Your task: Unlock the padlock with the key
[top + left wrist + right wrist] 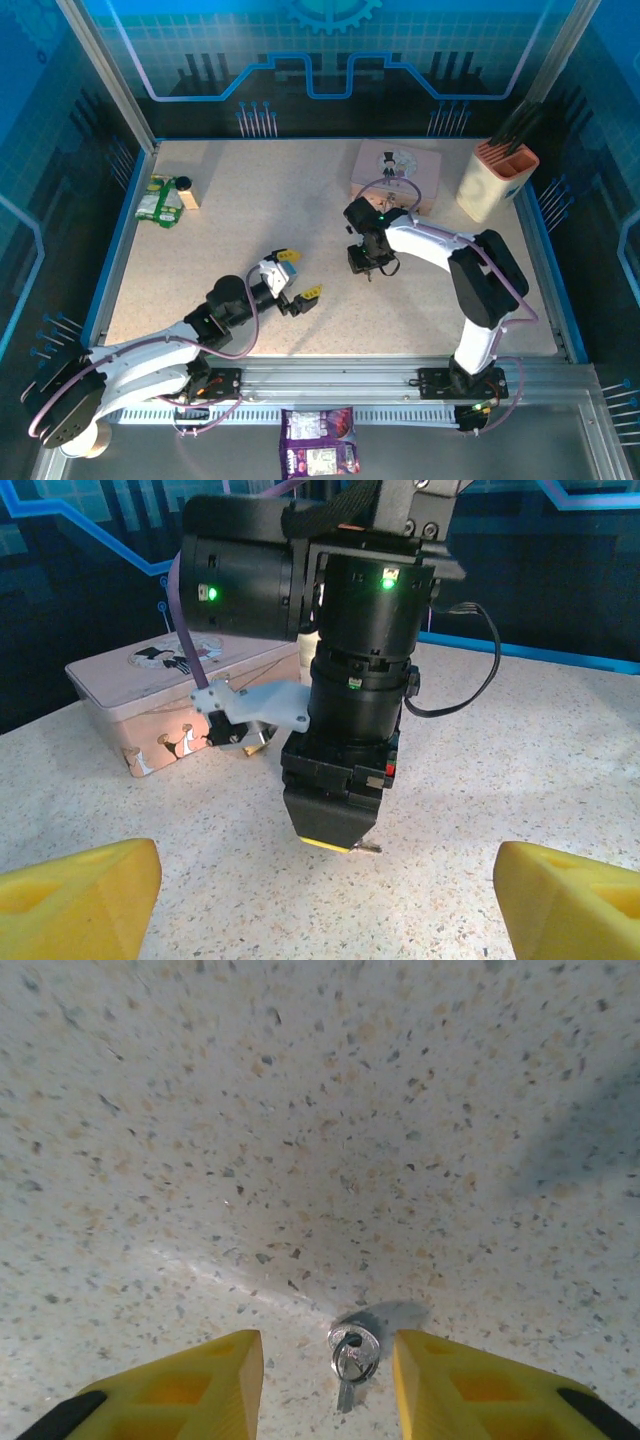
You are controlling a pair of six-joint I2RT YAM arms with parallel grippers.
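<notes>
Your right gripper (328, 1365) hangs nose-down over the speckled tabletop (300, 1110), jaws released. The key (351, 1352) lies flat between its yellow fingers (200, 1385), touching neither. Your left gripper (325, 890), jaws also released and holding nothing, faces the right arm (365, 650) from the left. A brass-gold glint at the front of the pink box (120, 685), half hidden behind the right wrist's white mount (262, 705), is probably the padlock (256, 742); you cannot be sure from here.

The danger is the pick. The key is thin and flush with the surface, and it sits closer to one finger than the other. Closing from this height is likely to shove it sideways or clip only the ring (350, 1358), leaving the blade free to swing. Go lower and the fingertips may grind into the tabletop.

A crooked hold would matter at the lock. The keyhole is tiny, and a tilted blade would likely skate off the lock body and push the padlock away rather than enter. The two arms also work near each other, so a hasty reach by the left one risks a bump.
</notes>
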